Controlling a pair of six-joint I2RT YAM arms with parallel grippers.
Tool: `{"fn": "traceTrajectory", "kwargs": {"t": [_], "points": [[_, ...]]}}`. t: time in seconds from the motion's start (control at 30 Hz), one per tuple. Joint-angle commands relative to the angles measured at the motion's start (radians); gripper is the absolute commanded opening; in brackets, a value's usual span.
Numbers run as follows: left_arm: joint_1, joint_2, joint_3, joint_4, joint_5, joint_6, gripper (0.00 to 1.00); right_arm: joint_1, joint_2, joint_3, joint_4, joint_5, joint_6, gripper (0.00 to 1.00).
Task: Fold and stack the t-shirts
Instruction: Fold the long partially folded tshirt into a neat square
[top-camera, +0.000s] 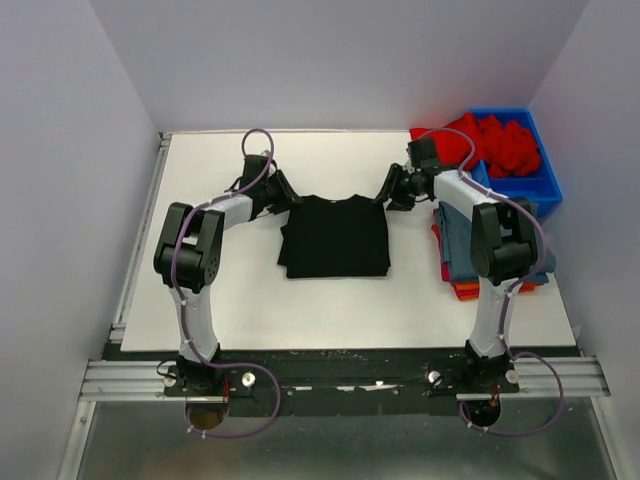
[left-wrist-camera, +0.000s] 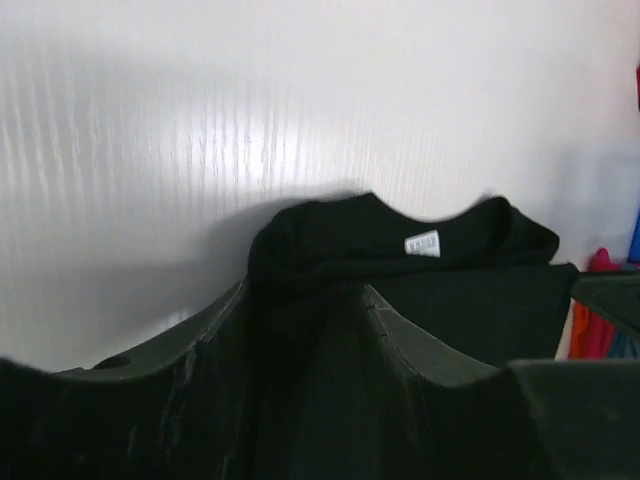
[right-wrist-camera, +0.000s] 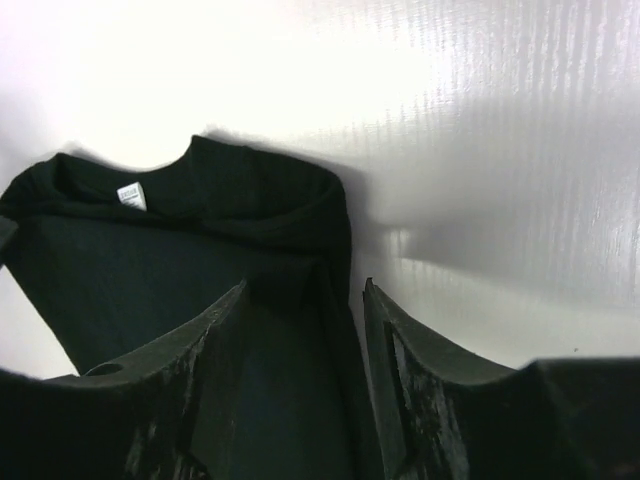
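The folded black t-shirt (top-camera: 335, 237) is laid flat on the table (top-camera: 300, 310), the left hand (top-camera: 288, 196) and right hand (top-camera: 386, 194) being held spread at its shoulders, seemingly to free it.

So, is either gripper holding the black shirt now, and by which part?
Neither, it seems. The left gripper and right gripper stand open over the shoulder corners of the black t-shirt, which lies on the table.
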Motion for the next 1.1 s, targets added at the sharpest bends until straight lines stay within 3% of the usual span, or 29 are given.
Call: {"fn": "traceTrajectory", "kwargs": {"t": [0.0,0.47,0.57,0.67,0.73,0.83,0.93,1.07], "points": [[0.004,0.039,0.065,-0.078,-0.072,0.045,0.62,-0.001,0.058,0.028,-0.026,0.031,-0.004,0.57],[0.001,0.140,0.117,-0.086,-0.002,0.060,0.63,0.019,0.178,0.145,-0.075,-0.017,0.009,0.48],[0.000,0.157,0.125,-0.074,0.021,0.054,0.54,0.021,0.185,0.160,-0.091,-0.030,0.015,0.41],[-0.008,0.168,0.130,-0.069,0.043,0.045,0.49,0.029,0.181,0.164,-0.094,-0.040,0.013,0.40],[-0.006,0.152,0.117,-0.066,0.043,0.045,0.52,0.030,0.168,0.154,-0.092,-0.029,0.012,0.48],[0.006,0.122,0.096,-0.054,0.024,0.062,0.66,0.030,0.144,0.139,-0.078,-0.004,0.007,0.68],[0.032,0.120,0.100,-0.069,0.072,0.065,0.74,0.029,0.106,0.098,-0.039,0.000,0.008,0.78],[0.046,0.093,0.048,-0.054,0.084,0.071,0.76,0.029,0.092,0.059,-0.035,0.002,0.012,0.74]]}}
